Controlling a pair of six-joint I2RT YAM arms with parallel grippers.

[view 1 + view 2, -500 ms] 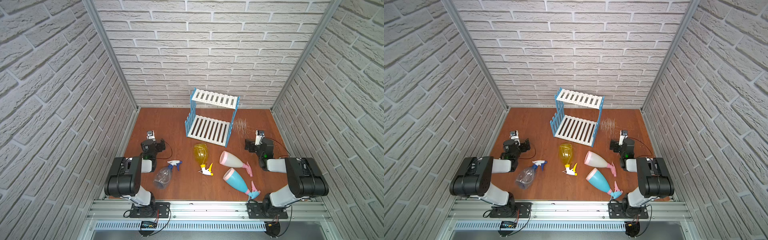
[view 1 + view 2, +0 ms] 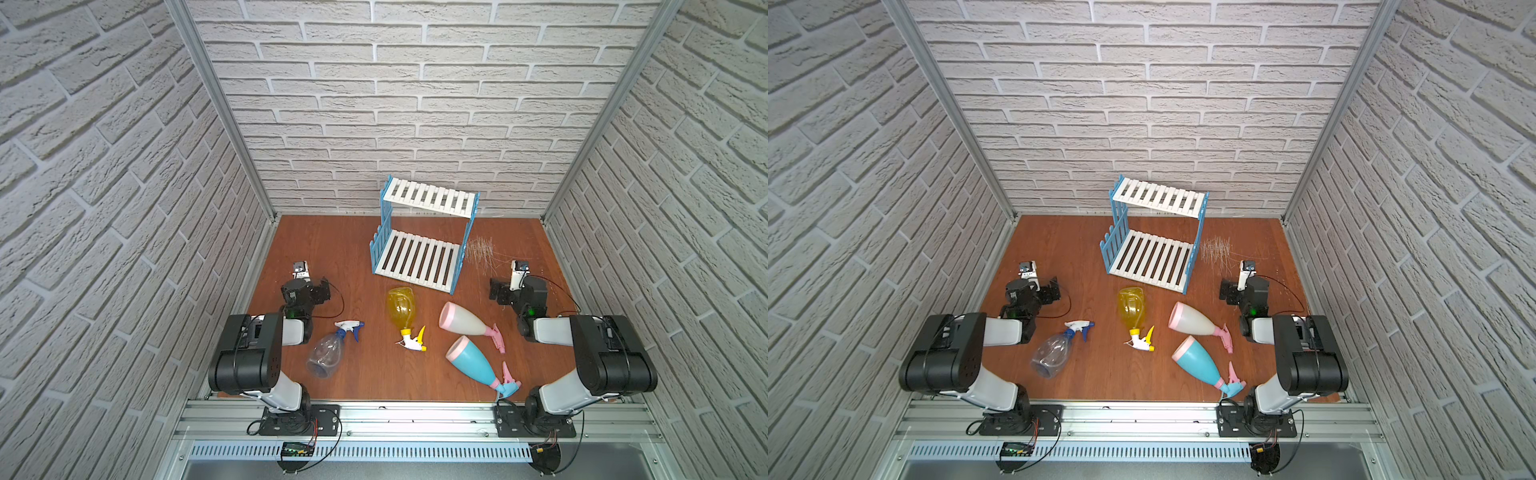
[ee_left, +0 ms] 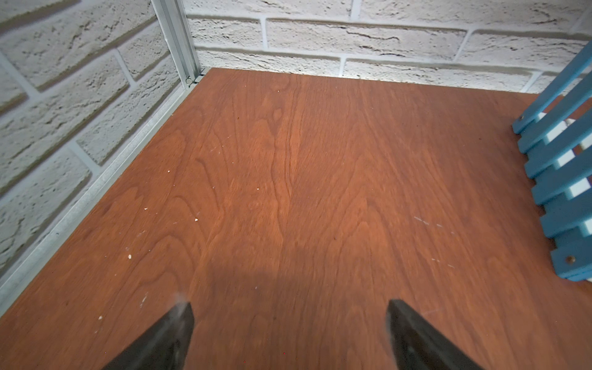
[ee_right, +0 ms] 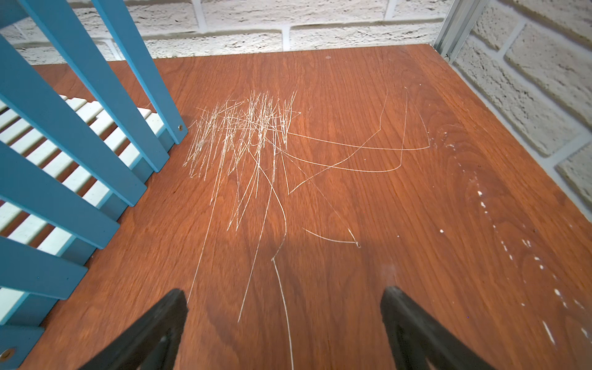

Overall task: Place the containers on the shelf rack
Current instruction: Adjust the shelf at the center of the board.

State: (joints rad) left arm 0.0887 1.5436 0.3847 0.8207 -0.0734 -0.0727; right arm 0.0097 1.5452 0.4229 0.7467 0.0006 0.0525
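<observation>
Since nothing sits on the shelf rack [image 2: 417,255] yet, all of my job is left to do.
Closest to me, the light blue bottle [image 2: 473,363] lies on its side on the table [image 2: 386,374], and the clear bottle [image 2: 326,353] lies flat over by my left arm. A bit further, the cream-white bottle [image 2: 463,324] and the yellow bottle [image 2: 400,307] lie flat too, and none of the four touches the rack. Past them, my left gripper [image 3: 288,306] and my right gripper [image 4: 283,294] both gape wide with nothing in them, low over bare wood, one on each side of the rack. Furthest back, the rack stands with both white shelves bare. I think four bottles are left to pick up and put there.
</observation>
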